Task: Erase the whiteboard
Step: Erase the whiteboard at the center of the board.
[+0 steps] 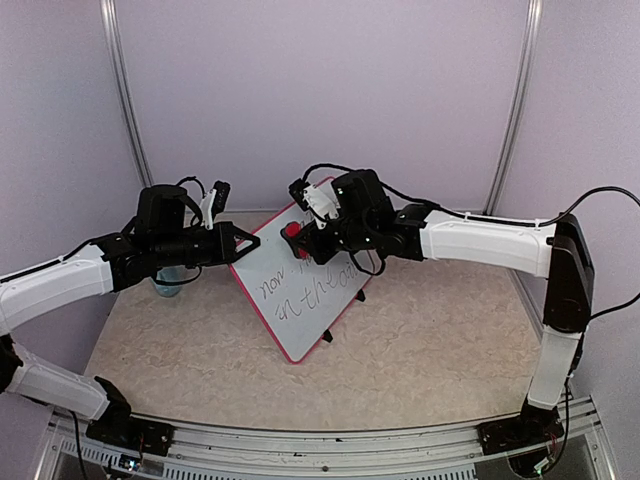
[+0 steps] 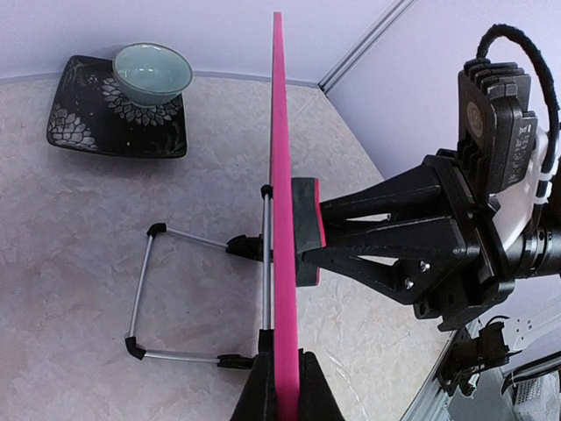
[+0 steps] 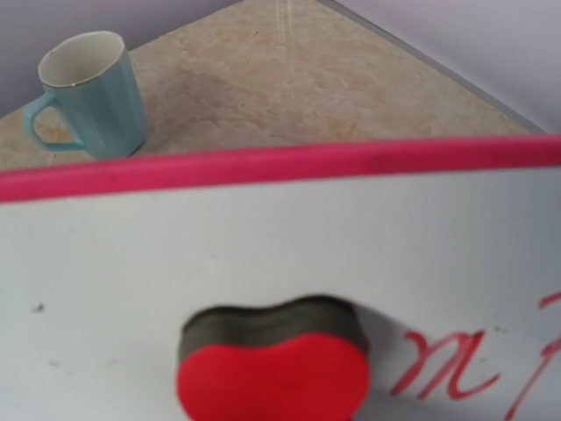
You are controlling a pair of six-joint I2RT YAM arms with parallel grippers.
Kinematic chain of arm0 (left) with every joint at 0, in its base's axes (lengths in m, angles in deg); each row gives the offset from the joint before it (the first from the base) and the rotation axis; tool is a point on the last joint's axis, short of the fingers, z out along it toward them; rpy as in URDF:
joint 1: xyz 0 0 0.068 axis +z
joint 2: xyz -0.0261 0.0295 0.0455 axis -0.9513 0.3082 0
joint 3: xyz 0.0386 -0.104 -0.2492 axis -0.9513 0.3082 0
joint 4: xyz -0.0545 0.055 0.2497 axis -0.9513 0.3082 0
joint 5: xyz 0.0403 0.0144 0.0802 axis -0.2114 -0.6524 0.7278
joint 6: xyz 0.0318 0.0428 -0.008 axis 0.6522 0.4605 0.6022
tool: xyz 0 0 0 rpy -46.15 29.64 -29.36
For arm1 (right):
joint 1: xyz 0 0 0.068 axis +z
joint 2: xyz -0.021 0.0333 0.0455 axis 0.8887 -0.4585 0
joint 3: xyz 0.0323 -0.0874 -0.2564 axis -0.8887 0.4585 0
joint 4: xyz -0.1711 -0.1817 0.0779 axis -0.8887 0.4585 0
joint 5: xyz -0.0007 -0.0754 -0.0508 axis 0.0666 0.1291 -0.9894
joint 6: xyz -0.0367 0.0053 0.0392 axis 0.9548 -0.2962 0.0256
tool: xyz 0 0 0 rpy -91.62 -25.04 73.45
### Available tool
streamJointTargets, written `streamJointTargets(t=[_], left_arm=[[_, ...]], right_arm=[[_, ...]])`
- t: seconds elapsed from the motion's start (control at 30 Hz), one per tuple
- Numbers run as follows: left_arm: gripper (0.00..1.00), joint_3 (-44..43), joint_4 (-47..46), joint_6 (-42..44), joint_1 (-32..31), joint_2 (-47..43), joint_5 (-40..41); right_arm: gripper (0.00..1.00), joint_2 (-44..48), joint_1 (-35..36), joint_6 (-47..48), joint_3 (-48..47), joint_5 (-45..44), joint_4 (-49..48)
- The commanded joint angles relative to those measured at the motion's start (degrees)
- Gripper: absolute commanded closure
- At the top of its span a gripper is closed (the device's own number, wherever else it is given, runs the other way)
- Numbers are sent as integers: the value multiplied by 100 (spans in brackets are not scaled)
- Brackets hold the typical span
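The whiteboard (image 1: 300, 300) with its pink-red frame stands tilted at mid-table, dark handwriting on its lower half. My left gripper (image 1: 243, 243) is shut on the board's left edge; in the left wrist view its black fingers (image 2: 254, 395) pinch the pink edge (image 2: 282, 158), seen edge-on. My right gripper (image 1: 306, 238) is shut on a red eraser (image 1: 292, 231) with a dark felt face, pressed flat against the board's upper part. In the right wrist view the eraser (image 3: 272, 373) sits on the white surface just left of the writing (image 3: 447, 364); the fingers are out of frame there.
A teal mug (image 3: 88, 92) stands on the table behind the board's left side, near my left arm (image 1: 60, 285). A pale bowl (image 2: 153, 72) rests on a dark patterned plate (image 2: 83, 132) behind the board. The board's wire stand (image 2: 145, 294) spreads on the tabletop.
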Motion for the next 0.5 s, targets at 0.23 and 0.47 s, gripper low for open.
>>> streamJointTargets(t=[0.23,0.47], left_arm=[[100,-78,-203,-98,-202,-72,-550],[100,-121,-164,-63,-203,-88,-539]], right_arm=[[100,-119,-118,-4,-482,-9,31],[100,-239,-150,54,-121,78,279]])
